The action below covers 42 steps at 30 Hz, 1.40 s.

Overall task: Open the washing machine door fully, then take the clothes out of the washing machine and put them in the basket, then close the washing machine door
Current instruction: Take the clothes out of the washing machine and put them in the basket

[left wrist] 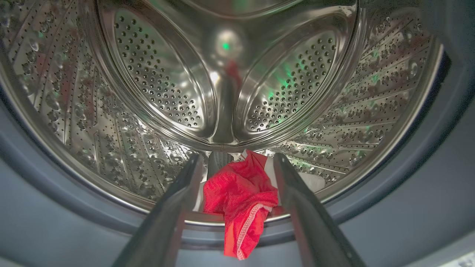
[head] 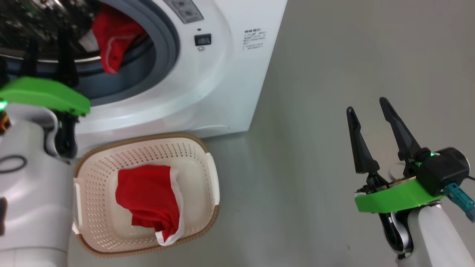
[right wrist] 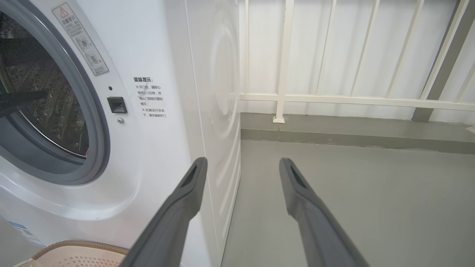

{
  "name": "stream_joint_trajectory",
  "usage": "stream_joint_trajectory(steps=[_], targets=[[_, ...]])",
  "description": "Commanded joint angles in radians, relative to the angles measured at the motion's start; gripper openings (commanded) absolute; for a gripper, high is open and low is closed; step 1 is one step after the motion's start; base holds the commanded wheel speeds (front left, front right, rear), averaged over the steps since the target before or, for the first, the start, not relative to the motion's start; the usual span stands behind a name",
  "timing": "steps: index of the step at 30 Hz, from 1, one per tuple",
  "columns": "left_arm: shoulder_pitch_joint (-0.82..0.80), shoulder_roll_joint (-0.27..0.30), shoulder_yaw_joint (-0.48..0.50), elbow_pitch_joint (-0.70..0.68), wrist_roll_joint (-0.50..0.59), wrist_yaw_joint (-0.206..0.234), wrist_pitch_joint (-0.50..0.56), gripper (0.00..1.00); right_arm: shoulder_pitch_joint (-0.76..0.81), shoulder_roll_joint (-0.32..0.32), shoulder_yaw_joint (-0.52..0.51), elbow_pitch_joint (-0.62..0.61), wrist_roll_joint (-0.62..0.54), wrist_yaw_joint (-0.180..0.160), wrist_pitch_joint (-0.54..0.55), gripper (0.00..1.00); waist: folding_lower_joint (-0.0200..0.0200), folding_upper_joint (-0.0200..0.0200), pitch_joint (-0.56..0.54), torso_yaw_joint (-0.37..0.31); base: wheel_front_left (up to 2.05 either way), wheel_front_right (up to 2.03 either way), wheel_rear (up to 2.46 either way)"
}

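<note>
The white washing machine (head: 222,74) stands with its mouth uncovered; its door is out of view. One red garment (head: 113,40) hangs over the grey rubber ring (head: 169,44) at the drum's lip. In the left wrist view this garment (left wrist: 241,196) lies between the two fingers of my left gripper (left wrist: 237,159), which is open just in front of the steel drum (left wrist: 159,74). My left gripper (head: 48,48) points into the opening. A second red garment with white trim (head: 148,200) lies in the cream basket (head: 156,136) below the machine. My right gripper (head: 367,107) hangs open and empty over the floor.
Grey floor (head: 334,55) stretches to the right of the machine. A white railing (right wrist: 334,98) and a low kerb stand beyond it in the right wrist view. The basket's rim (right wrist: 74,246) sits against the machine's front (right wrist: 148,148).
</note>
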State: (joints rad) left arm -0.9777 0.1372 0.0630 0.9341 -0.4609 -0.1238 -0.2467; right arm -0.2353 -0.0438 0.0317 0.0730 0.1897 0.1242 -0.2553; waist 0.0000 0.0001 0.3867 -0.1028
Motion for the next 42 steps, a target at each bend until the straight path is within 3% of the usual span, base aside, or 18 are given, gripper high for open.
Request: stream_joint_trajectory(steps=[1,8,18,26,27,28,35,42], targets=[[-0.020,0.048,0.017,-0.017,-0.003,-0.006,0.000,1.00,-0.018,-0.006,0.025,-0.030,-0.005,0.007,-0.006,1.00,0.0000,-0.0001,0.060,-0.030,0.00,0.00,0.00],[-0.146,0.075,-0.044,0.062,-0.083,-0.007,0.043,1.00,-0.064,-0.006,0.038,-0.036,0.002,0.007,-0.006,1.00,0.0000,-0.0001,0.134,-0.051,0.00,0.00,0.00],[-0.236,0.102,-0.113,0.183,-0.176,-0.007,0.243,1.00,-0.092,-0.006,0.080,-0.035,0.022,0.007,-0.006,1.00,0.0000,-0.0001,0.163,-0.076,0.00,0.00,0.00],[-0.264,0.149,-0.182,0.284,-0.114,0.032,0.304,1.00,-0.101,-0.006,0.126,-0.025,0.054,0.007,-0.006,1.00,0.0000,-0.0001,0.167,-0.109,0.00,0.00,0.00],[-0.267,0.155,-0.191,0.287,-0.103,0.045,0.291,0.78,-0.100,-0.006,0.126,-0.025,0.057,0.007,-0.006,1.00,0.0000,-0.0001,0.168,-0.111,0.00,0.00,0.00],[-0.270,0.158,-0.200,0.288,-0.092,0.051,0.278,0.00,-0.099,-0.006,0.127,-0.025,0.060,0.007,-0.006,1.00,0.0000,-0.0001,0.169,-0.113,0.00,0.00,0.00],[-0.273,0.177,-0.253,0.296,-0.031,0.089,0.168,0.00,-0.095,-0.006,0.126,-0.016,0.068,0.007,-0.006,1.00,0.0000,-0.0001,0.167,-0.114,0.00,0.00,0.00],[-0.251,0.182,-0.266,0.300,-0.024,0.077,0.057,0.00,-0.095,-0.006,0.127,-0.008,0.068,0.007,-0.006,1.00,0.0000,-0.0001,0.146,-0.100,0.00,0.00,0.00]])
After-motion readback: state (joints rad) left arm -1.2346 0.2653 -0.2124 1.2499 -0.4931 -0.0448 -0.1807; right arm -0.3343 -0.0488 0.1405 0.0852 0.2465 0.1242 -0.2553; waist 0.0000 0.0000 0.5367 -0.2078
